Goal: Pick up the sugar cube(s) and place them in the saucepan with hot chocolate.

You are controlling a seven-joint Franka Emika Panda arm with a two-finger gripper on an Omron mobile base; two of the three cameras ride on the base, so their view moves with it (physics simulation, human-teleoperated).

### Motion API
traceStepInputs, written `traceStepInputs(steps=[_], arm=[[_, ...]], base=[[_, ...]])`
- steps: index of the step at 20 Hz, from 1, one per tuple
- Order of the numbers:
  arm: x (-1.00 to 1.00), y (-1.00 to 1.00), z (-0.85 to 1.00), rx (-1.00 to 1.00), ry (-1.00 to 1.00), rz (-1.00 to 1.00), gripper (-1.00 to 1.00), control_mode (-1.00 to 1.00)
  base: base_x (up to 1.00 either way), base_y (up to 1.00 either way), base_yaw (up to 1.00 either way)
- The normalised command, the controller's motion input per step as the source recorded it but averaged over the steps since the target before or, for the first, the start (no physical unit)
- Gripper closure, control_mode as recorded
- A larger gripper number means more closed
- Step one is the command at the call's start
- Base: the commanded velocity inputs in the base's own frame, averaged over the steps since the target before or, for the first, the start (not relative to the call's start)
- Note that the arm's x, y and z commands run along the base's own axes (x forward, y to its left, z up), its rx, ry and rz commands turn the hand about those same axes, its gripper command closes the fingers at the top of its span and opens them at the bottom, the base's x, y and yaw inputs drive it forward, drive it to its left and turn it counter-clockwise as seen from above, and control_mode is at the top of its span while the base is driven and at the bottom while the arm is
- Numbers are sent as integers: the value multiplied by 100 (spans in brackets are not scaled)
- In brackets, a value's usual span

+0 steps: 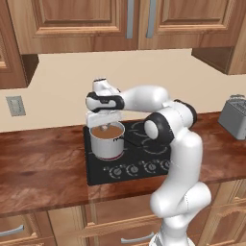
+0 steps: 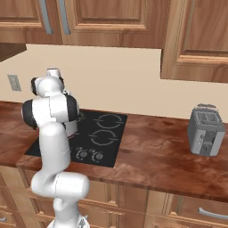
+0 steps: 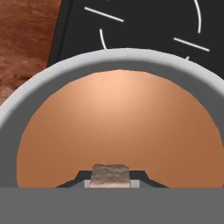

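Off-white and tiny, the sugar cube sat pinched by its two sides in the gripper over the saucepan near the stove's left edge, and it looked light, hard and crumbly.

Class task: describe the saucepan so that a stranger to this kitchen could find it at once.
Find the black stovetop set into the wooden counter. On its front left burner stands the saucepan, under the gripper. It is a small round steel pot of brown liquid, unlike the boxy grey toaster.
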Motion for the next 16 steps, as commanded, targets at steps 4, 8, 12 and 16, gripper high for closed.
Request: traceStepInputs(steps=[4,8,12,16], arm=[[0,0,0,0,2,0,-100,-100],[0,0,0,0,0,0,-100,-100],[0,0,0,0,0,0,-100,-100],[-17,-4,0,0,-1,0,-100,-100]], base=[[0,0,0],[0,0,0],[0,0,0],[0,0,0]])
